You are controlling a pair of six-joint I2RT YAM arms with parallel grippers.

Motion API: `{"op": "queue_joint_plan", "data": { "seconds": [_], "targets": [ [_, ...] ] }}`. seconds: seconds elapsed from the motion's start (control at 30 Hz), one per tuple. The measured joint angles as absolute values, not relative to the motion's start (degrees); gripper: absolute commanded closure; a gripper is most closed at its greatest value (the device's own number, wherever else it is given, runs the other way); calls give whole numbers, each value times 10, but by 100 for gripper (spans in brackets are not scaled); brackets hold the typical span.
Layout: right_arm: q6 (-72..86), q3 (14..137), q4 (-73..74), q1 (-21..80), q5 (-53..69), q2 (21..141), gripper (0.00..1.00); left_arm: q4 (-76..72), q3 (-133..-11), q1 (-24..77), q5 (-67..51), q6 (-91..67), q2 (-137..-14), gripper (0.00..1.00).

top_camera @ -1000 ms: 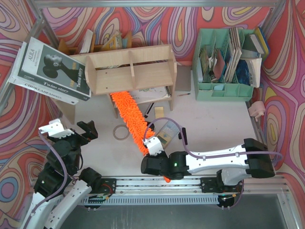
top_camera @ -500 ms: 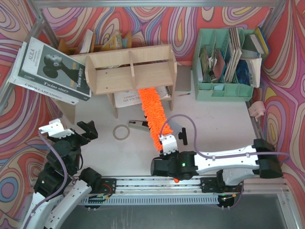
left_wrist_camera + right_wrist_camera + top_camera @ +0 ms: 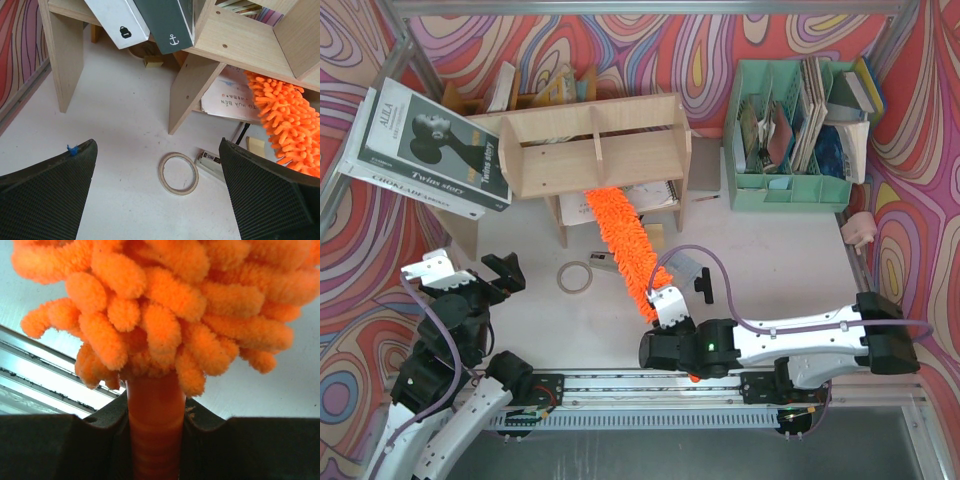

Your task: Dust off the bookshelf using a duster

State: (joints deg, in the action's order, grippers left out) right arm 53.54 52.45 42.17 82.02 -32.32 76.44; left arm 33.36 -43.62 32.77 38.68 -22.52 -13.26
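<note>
- Right hand (image 3: 668,308): nearest the table's (image 3: 520,330) front edge, clamped on the duster's thin orange handle (image 3: 155,440). The handle's end sticks out behind the wrist.
- Left hand (image 3: 468,272): fingers wide apart, holding nothing, hovering over the table at the left, well apart from the duster.
- Tape ring (image 3: 574,277): lies flat on the table, between the 2 hands and just in front of the shelf's legs.
- Duster (image 3: 625,245): 1 long orange chenille head, running from the right hand diagonally up and left. Its far tip reaches under the front edge of the bookshelf, over a printed booklet (image 3: 227,95) lying there.
- Bookshelf (image 3: 595,145): light plywood, 2 tiers, upright dividers, side legs. It stands mid-table behind the duster.
- Leaning books (image 3: 430,145): a large pair propped against the shelf's left end.
- Mint-green organiser (image 3: 790,130): far right, full of papers, not touched.
- Darker wooden rack (image 3: 535,90): behind the bookshelf, against the back wall.
- Step in hand, as judged: sweeping the low space beneath the bottom tier.
- Next move, as judged: a sideways stroke between the legs with the grip kept firm. After that the head must be lifted clear of the front edge to reach the upper tiers.
</note>
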Motion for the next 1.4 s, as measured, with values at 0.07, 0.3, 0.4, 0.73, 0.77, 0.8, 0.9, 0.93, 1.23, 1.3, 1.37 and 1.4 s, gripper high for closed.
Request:
{"op": "queue_joint_plan", "data": {
  "seconds": [0.07,0.3,0.4,0.73,0.77,0.8,0.9,0.93,1.23,1.3,1.37,1.4],
  "targets": [
    [519,519,411,822,-320,760,100,334,-436,328,387,-225,-133,2],
    [514,516,420,881,-320,759,100,334,-436,328,387,-225,-133,2],
    [528,516,433,914,-319,759,100,334,-436,328,387,-225,-133,2],
    [602,517,502,1021,-321,783,100,334,-436,328,387,-225,-133,2],
    [606,517,505,1026,-320,785,100,334,-436,328,387,-225,-132,2],
    [611,517,507,1030,-318,787,100,334,-436,328,387,-225,-132,2],
    [620,513,505,1032,-312,789,100,334,-436,328,387,-225,-132,2],
    [622,509,503,1032,-312,789,100,334,-436,328,387,-225,-132,2],
    [623,463,475,1032,-284,794,100,334,-436,328,391,-225,-132,2],
    [622,463,467,1031,-282,799,100,334,-436,327,391,-225,-132,2],
    [617,463,459,1027,-276,801,100,335,-436,327,394,-225,-132,2],
    [615,462,455,1022,-273,802,100,335,-436,327,395,-225,-132,2]
  ]
}}
